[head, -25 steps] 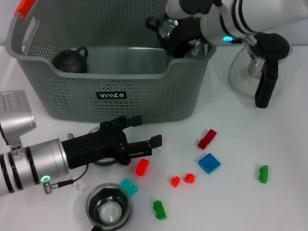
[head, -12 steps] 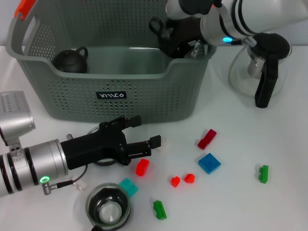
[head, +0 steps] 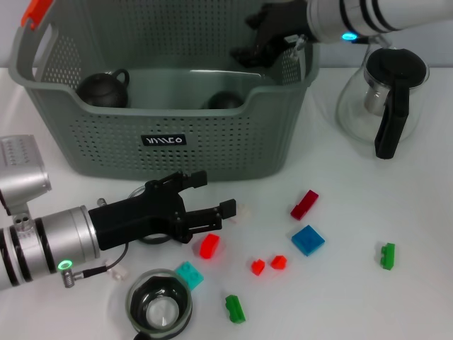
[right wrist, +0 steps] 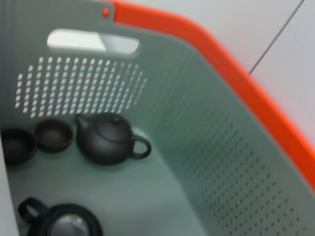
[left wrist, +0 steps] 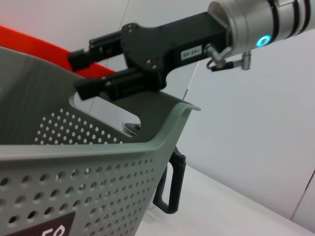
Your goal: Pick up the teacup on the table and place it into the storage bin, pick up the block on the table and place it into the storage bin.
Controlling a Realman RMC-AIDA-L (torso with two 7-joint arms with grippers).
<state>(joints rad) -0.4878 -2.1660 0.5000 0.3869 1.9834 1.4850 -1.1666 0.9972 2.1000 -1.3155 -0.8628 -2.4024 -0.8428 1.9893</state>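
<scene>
Just left of the middle of your desk the left gripper hangs low in front of the large grey-green perforated plastic storage bin, its black fingers spread apart and holding nothing. Just below it you see a round glass cup with a dark rim, and toy blocks lie scattered on the desk: a red block near the fingertips, a teal block, a green block, two small red blocks, a dark red brick, a blue square block and another green block farther right.

Inside the bin, the right wrist view shows you a dark round teapot, two small dark teacups beside it, and a dark open cup with a handle nearer the camera.

The right gripper is above the bin's right rear corner, its fingers parted and empty. To its right a glass pitcher with a black lid and handle stands on the desk.

Compared with a second ago, the right gripper has risen out of the bin and no longer holds the dark vessel, which now sits on the bin floor; the left gripper has barely moved.
</scene>
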